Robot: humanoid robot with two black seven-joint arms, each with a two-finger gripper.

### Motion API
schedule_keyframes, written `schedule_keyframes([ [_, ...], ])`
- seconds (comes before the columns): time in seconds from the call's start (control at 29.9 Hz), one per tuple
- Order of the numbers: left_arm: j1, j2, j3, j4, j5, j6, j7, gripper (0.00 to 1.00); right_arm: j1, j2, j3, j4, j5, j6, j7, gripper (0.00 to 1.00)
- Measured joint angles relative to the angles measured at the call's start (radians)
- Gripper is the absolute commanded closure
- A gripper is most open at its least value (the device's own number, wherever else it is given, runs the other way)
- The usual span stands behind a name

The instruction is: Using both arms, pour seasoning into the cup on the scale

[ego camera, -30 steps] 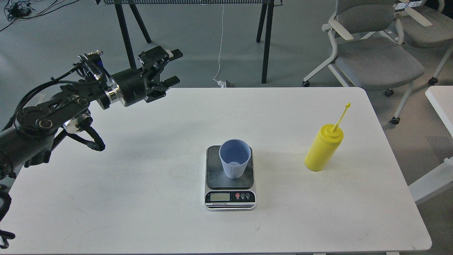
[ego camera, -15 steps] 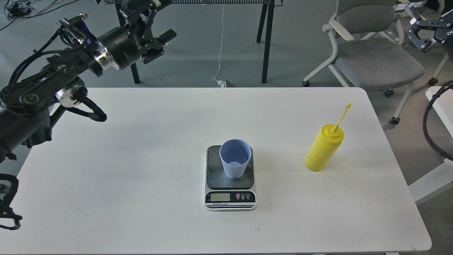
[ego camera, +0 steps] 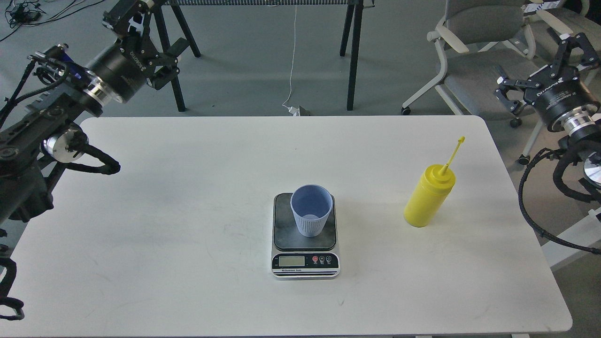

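The light-blue ribbed cup (ego camera: 311,210) stands upright on the dark plate of the scale (ego camera: 284,234) near the table's middle. It looks empty. The yellow squeeze bottle of seasoning (ego camera: 428,197) stands upright to the right of the scale, with its thin nozzle and small cap pointing up to the right. My left gripper (ego camera: 152,30) is open and empty, raised beyond the table's far left corner. My right gripper (ego camera: 540,65) is open and empty, raised off the table's right edge, beyond and to the right of the bottle.
The white table (ego camera: 188,188) carries only the scale, cup and bottle. Grey office chairs (ego camera: 493,75) stand behind the far right corner, close to my right gripper. Black stand legs (ego camera: 353,51) rise on the floor behind the table.
My left arm has swung up and to the left, away from the table. My right arm has come into view at the right edge, moving down and left, its gripper open.
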Motion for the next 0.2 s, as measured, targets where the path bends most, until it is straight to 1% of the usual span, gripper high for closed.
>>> schedule_keyframes([
  [0.2, 0.009, 0.007, -0.013, -0.002, -0.004, 0.0, 0.0, 0.0, -0.018, 0.002, 0.006, 0.004, 0.0, 0.0, 0.0, 0.01],
])
